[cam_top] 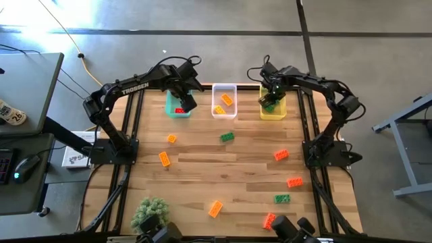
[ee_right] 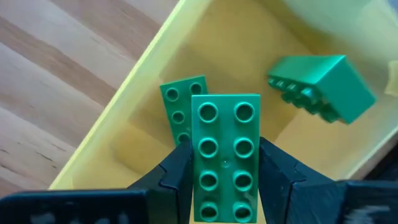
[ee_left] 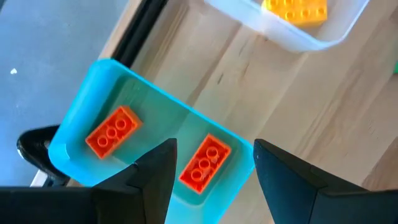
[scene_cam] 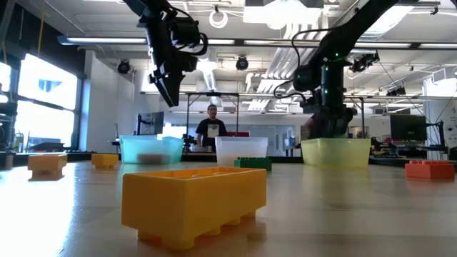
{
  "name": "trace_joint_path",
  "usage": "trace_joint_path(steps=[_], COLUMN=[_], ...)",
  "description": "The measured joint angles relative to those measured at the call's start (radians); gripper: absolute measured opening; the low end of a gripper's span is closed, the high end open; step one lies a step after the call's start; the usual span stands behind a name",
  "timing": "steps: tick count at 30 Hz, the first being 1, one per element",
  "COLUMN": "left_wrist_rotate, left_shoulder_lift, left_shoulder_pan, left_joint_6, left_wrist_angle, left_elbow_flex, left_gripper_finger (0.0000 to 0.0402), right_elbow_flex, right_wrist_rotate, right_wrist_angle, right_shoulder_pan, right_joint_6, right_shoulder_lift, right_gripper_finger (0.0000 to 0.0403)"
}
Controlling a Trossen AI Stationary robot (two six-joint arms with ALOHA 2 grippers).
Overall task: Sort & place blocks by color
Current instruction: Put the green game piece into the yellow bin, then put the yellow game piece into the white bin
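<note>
My left gripper (cam_top: pixel 183 101) (ee_left: pixel 214 152) hangs open above the teal bin (ee_left: pixel 81 127), touching nothing. Two orange-red blocks (ee_left: pixel 112 130) (ee_left: pixel 205 163) lie on that bin's floor. My right gripper (cam_top: pixel 271 101) (ee_right: pixel 225 155) is shut on a green block (ee_right: pixel 225 158) over the yellow bin (ee_right: pixel 134 81), at the height of the bin's rim (scene_cam: pixel 335 143) in the low view. Two more green blocks (ee_right: pixel 179 102) (ee_right: pixel 320 87) lie inside the yellow bin. A clear bin (cam_top: pixel 224 110) between the two holds yellow-orange blocks (cam_top: pixel 227 99). My right gripper pinches the green block by its two long sides (ee_right: pixel 198 162), one finger on each. The fingers come from above, pointing down, and lie along the block's length. The block's studded face is turned toward the wrist camera. Whether its lower end rests on the bin floor is hidden.
Loose blocks lie on the wooden table: orange ones (cam_top: pixel 171 138) (cam_top: pixel 165 159) (cam_top: pixel 215 208), green ones (cam_top: pixel 227 137) (cam_top: pixel 282 198) and red-orange ones (cam_top: pixel 281 154) (cam_top: pixel 294 181) (cam_top: pixel 270 220). A green plant (cam_top: pixel 150 212) stands at the near edge. A person (scene_cam: pixel 211 127) stands in the room beyond.
</note>
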Motion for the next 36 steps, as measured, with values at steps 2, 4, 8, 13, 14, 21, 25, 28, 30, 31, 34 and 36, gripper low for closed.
trace_joint_path(steps=[2,4,8,13,14,21,25,28,30,31,34,36], left_wrist_rotate=[0.000,0.000,0.000,0.000,0.000,0.001,0.001,0.002,0.001,0.001,0.001,0.001], left_shoulder_lift=[0.000,0.000,0.000,0.000,0.000,0.000,0.000,0.000,0.000,0.000,0.000,0.000], left_shoulder_pan=[0.000,0.000,0.000,0.000,0.000,-0.001,-0.001,-0.003,-0.008,-0.013,-0.034,-0.053], left_joint_6=[-0.001,-0.006,-0.011,-0.013,-0.021,-0.102,-0.227,-0.350,-0.401,-0.423,-0.474,-0.495], left_wrist_angle=[0.021,0.028,0.029,0.029,0.029,0.020,-0.005,-0.039,-0.068,-0.081,-0.124,-0.142], left_elbow_flex=[0.000,0.000,0.000,0.000,0.000,0.000,0.000,0.000,0.000,0.000,0.000,0.000], left_gripper_finger=[0.0200,0.0200,0.0200,0.0200,0.0200,0.0200,0.0200,0.0200,0.0200,0.0200,0.0200,0.0200], right_elbow_flex=[0.000,0.000,0.000,0.000,0.000,0.008,0.061,0.112,0.144,0.158,0.196,0.217], right_wrist_rotate=[0.000,0.004,0.038,0.024,0.019,-0.002,-0.015,-0.017,-0.024,-0.023,-0.022,-0.016], right_wrist_angle=[-0.004,-0.003,0.016,0.011,0.008,-0.003,-0.014,-0.021,-0.040,-0.050,-0.072,-0.081], right_shoulder_pan=[0.000,0.000,-0.001,0.000,0.000,0.002,0.002,0.003,0.008,0.012,0.023,0.031], right_joint_6=[0.008,0.008,0.009,0.016,0.016,0.069,0.057,0.073,0.071,0.063,0.044,0.043], right_shoulder_lift=[0.009,0.012,0.013,0.013,0.013,0.004,-0.010,-0.014,-0.015,-0.015,-0.015,-0.015], right_gripper_finger=[0.0109,0.0109,0.0129,0.0228,0.0240,0.0258,0.0259,0.0259,0.0260,0.0260,0.0260,0.0260])
